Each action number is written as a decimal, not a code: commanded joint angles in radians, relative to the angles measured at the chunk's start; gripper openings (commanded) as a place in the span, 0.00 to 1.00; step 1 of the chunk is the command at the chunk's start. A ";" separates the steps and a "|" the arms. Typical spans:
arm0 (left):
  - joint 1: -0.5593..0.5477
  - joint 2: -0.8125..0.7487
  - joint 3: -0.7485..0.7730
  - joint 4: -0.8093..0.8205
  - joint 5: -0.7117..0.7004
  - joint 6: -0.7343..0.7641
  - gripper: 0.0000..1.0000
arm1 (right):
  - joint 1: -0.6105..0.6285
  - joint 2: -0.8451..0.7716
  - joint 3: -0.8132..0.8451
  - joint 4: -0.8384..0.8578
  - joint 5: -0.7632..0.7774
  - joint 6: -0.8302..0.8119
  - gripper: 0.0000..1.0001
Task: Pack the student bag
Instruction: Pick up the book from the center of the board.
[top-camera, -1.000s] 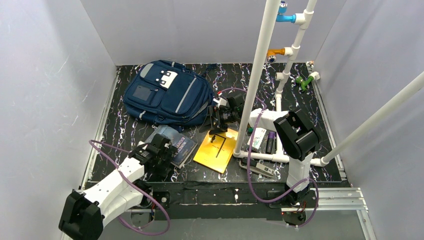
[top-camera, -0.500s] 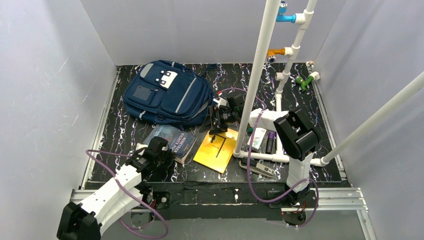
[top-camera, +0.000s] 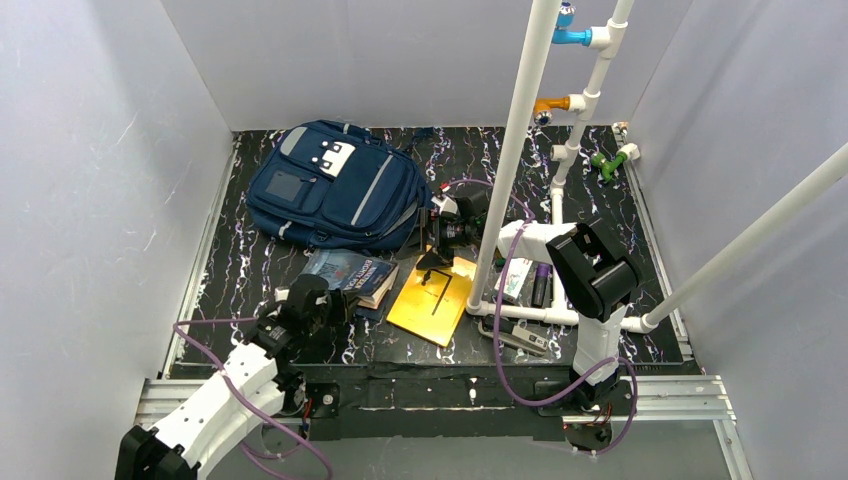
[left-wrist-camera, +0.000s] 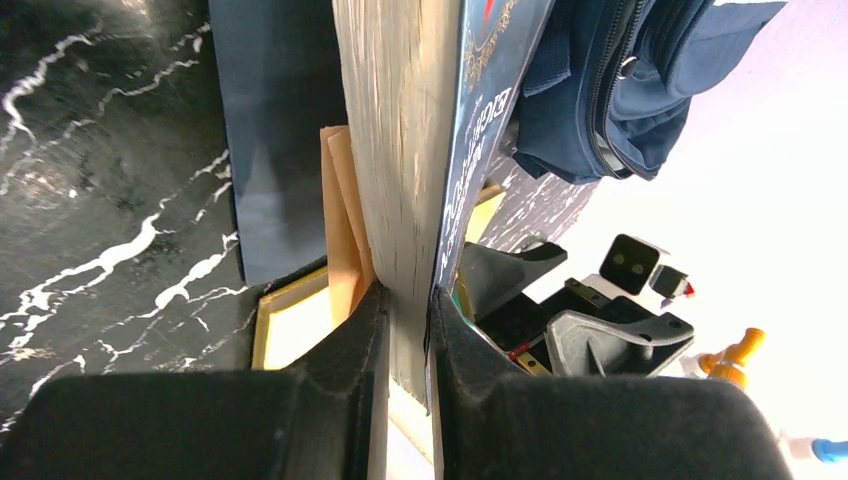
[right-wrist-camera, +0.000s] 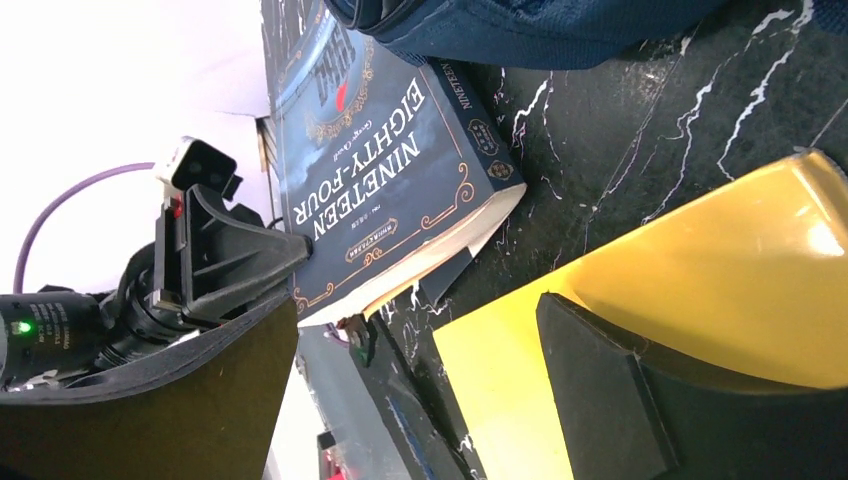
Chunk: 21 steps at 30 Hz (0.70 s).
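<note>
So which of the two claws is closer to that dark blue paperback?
Left. The left gripper is clamped on the book's near edge; the right gripper hangs open over the yellow notebook beside it.

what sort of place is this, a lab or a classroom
Most likely a robot test cell: plain grey walls box in a black marbled table, and a white pipe frame stands on it.
</note>
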 joint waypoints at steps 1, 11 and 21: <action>0.006 0.005 0.095 0.129 0.038 -0.022 0.00 | 0.002 -0.027 -0.015 0.063 0.029 0.076 0.96; 0.006 0.080 0.257 0.107 0.031 0.045 0.00 | 0.002 -0.024 -0.002 0.075 0.033 0.099 0.97; 0.005 0.168 0.271 0.183 0.106 0.047 0.00 | -0.009 0.000 -0.091 0.384 -0.003 0.389 0.98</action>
